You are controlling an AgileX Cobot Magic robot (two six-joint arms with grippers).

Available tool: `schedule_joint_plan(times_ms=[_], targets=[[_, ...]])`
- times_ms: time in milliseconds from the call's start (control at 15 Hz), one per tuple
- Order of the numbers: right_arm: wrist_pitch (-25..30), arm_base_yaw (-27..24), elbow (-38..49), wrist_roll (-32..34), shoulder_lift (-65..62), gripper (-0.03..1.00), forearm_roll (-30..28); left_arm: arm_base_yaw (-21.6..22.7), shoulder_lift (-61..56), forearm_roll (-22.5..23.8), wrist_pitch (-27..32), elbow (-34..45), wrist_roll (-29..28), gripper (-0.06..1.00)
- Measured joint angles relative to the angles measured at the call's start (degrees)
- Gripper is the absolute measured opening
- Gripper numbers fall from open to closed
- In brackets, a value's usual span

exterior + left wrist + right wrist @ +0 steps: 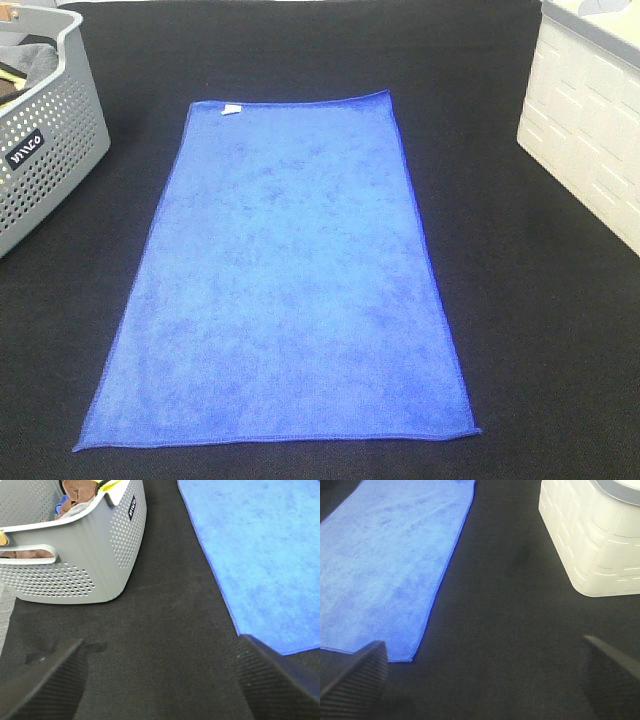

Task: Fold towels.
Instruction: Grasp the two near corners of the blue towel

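The left gripper (162, 652) sits closest to its wrist camera, its two ribbed black fingers (47, 685) spread wide with nothing between them, over the bare black mat (165, 630). The right gripper (484, 645) is the same: jaws wide apart, holding nothing, with mat beneath. From above, the towel (285, 270) lies flat and unfolded in the middle of the mat, with one short hem nearest the camera at 6 o'clock and the long sides running away toward 12. Its surface is smooth and its darker stitched edge shows all the way round. The left wrist view shows the towel's near corner just beyond one finger, and the right wrist view shows the other near corner close beside a finger of that gripper. At the far hem, around 11 o'clock, sits a small white tag (230, 109). Farther out at 10 o'clock stands a grey perforated basket (55, 150), well clear of the towel, with a dark label on its side and brown, grey and yellow cloths heaped inside. At 2 o'clock stands a white bin (590, 140) with a brick-pattern wall, also apart from the towel.
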Motion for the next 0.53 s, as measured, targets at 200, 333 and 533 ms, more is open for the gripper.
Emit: schedule_joint_plan(times_ms=[200,333,533], targets=[[-2.7,0.0,-0.2,1.6,2.4,0.96,1.1,0.0,0.7,-4.1,-8.1,-1.4,-4.4,0.74],[-4.8,0.0,-0.6,2.4,7.6,0.96,1.3,0.0,4.9,-7.3,-13.1,-0.2,-4.8,0.74],[-7.7,0.0,-0.7,2.7,19.1,0.96,3.7,0.0,14.7,-15.6,-17.0,2.1,-4.9,0.74]])
